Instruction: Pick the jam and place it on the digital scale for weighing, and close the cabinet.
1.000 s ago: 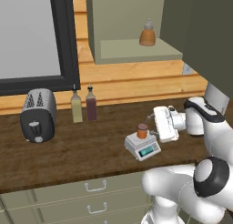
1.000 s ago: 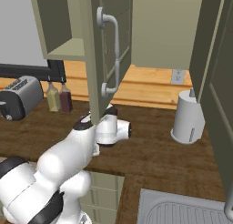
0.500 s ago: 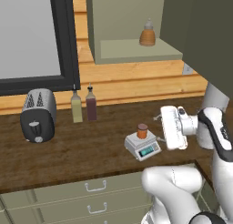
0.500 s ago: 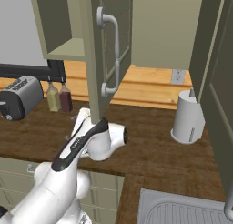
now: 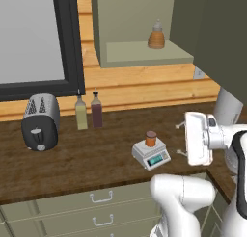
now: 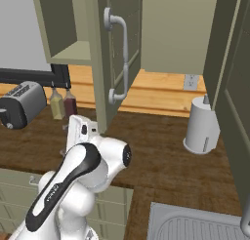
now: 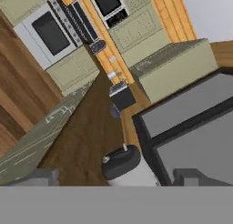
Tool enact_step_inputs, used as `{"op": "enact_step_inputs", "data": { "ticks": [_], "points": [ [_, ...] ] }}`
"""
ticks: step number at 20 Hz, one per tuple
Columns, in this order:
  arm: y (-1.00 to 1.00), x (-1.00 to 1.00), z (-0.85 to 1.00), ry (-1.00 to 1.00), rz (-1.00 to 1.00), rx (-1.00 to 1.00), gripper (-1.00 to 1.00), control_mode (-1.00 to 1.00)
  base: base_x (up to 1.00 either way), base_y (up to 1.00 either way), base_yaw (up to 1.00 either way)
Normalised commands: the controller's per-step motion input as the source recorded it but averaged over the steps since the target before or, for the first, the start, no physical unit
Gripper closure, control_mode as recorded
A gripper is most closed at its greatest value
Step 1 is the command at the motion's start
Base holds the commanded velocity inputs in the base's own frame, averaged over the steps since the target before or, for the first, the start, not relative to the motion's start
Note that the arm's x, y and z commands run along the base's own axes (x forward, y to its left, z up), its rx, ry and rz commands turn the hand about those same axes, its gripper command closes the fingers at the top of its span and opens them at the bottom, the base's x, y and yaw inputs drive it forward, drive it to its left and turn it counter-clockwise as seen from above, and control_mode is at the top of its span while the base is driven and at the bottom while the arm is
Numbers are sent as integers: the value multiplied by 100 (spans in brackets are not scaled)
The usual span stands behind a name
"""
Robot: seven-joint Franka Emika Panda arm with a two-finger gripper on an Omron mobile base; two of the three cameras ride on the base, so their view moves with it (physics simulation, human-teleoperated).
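The jam (image 5: 151,138), a small orange jar with a brownish-red lid, stands upright on the top plate of the light-grey digital scale (image 5: 153,157) on the dark wooden counter. My gripper (image 5: 180,139) hovers to the right of the jar and higher than it, pointing past it, open and holding nothing, with a clear gap to the jar. In the hand view the fingertips (image 7: 43,176) stand wide apart. The olive-green cabinet door (image 6: 118,49) with its silver bar handle (image 6: 125,58) stands swung open above the counter, and it also fills the upper right of the left base view (image 5: 226,38).
A tan beehive bottle (image 5: 156,36) sits on the open cabinet's shelf. A toaster (image 5: 41,121) and two bottles (image 5: 81,113) (image 5: 96,111) stand at the back left. A white cylinder (image 6: 201,129) stands at the right, near a sink (image 6: 195,224). Pale drawers (image 5: 96,202) run below.
My hand has drawn back to the right, away from the scale, while the arm's elbow swung forward. The jam has stayed on the scale and the door stays open.
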Motion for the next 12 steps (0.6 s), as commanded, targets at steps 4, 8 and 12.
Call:
{"op": "enact_step_inputs", "data": {
  "ticks": [4, 8, 12],
  "points": [
    [-24, -45, 71, -39, -7, -3, -100, -100, 0, 0, 0],
    [-30, -56, 68, -35, 0, -1, -100, -100, 0, 0, 0],
    [-44, -66, 51, -26, -10, -1, -100, -100, 0, 0, 0]
  ]
}}
